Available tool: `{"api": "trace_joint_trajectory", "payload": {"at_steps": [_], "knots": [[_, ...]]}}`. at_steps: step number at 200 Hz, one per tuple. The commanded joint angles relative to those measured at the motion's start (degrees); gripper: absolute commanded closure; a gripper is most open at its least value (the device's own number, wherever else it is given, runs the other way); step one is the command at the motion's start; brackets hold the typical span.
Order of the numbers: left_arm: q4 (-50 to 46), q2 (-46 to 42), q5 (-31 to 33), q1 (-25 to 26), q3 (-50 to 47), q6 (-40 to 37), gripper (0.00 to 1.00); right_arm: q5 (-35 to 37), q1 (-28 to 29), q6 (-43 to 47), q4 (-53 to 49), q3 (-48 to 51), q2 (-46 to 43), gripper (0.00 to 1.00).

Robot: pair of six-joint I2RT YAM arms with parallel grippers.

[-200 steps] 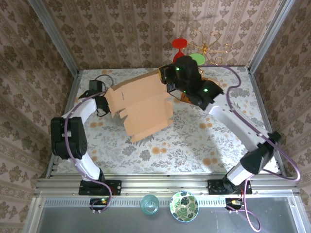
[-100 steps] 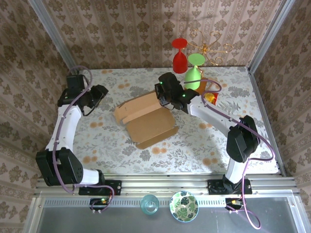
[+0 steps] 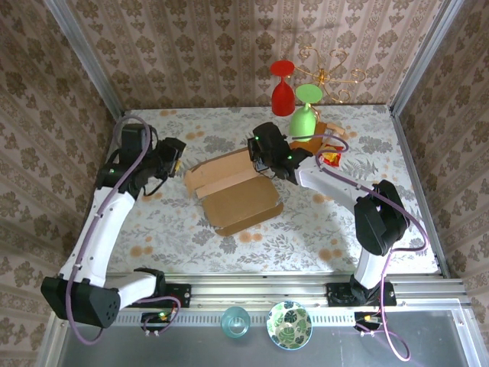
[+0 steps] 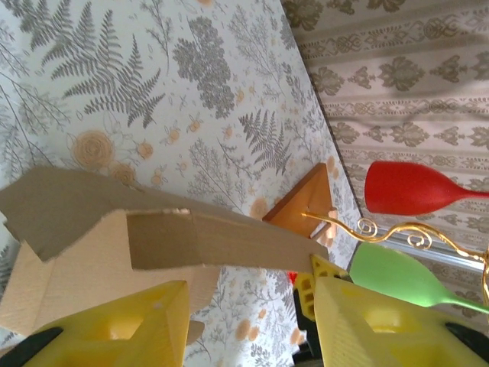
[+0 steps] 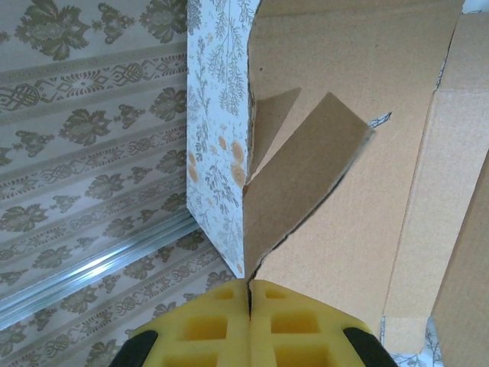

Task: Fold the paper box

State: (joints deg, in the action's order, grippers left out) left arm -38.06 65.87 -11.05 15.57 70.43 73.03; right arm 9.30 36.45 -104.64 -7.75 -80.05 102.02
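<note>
Your left gripper hangs over the floral table at its left side, near the left corner of the paper box but not touching it. In its wrist view the yellow fingers stand wide apart with nothing between them, and a raised cardboard flap crosses just ahead of them. The box lies open near the middle of the table: the wide front panel is flat, and the creased strip and flaps behind it are tilted up a little. At the box's far right corner your right gripper meets the cardboard. Its wrist view shows the two yellow pads pressed together, with the edge of a lifted flap running into the seam between them, so it is clamped on that flap. Farther right, at the back of the table, a wooden stand sits with a green wine glass at it and a red wine glass just beside that, under a curled gold wire.
</note>
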Motion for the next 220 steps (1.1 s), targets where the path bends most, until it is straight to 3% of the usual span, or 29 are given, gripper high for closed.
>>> {"api": "trace_joint_trajectory", "payload": {"at_steps": [1, 38, 85, 113, 148, 185, 220], "knots": [[-1.1, 1.6, 2.5, 2.5, 0.6, -1.5, 0.54, 3.2, -0.4, -3.2, 1.4, 1.5, -1.2, 1.00], [-5.5, 6.1, 5.2, 4.8, 5.4, -36.7, 0.58, 2.7, -1.5, -3.8, -3.1, -0.2, -1.7, 1.00], [2.9, 3.3, 1.8, 5.8, -1.3, -64.3, 0.55, 1.6, -3.1, -4.7, -9.2, -0.7, -2.9, 1.00], [9.5, -0.2, 5.2, 9.5, -9.6, -84.5, 0.51, 0.8, -4.0, -4.2, -12.1, -1.6, -3.6, 1.00], [17.5, 0.1, 8.6, 10.2, -16.3, -92.7, 0.46, 0.3, -4.3, -4.2, -13.1, -2.1, -3.7, 1.00], [23.2, 4.1, 13.6, 13.6, -15.5, -96.5, 0.44, -0.2, -4.3, -4.2, -13.5, -2.1, -4.2, 1.00], [23.9, 9.0, 13.2, 15.4, -13.3, -99.7, 0.46, -0.7, -4.6, -4.6, -13.0, -1.5, -4.2, 1.00]]}}
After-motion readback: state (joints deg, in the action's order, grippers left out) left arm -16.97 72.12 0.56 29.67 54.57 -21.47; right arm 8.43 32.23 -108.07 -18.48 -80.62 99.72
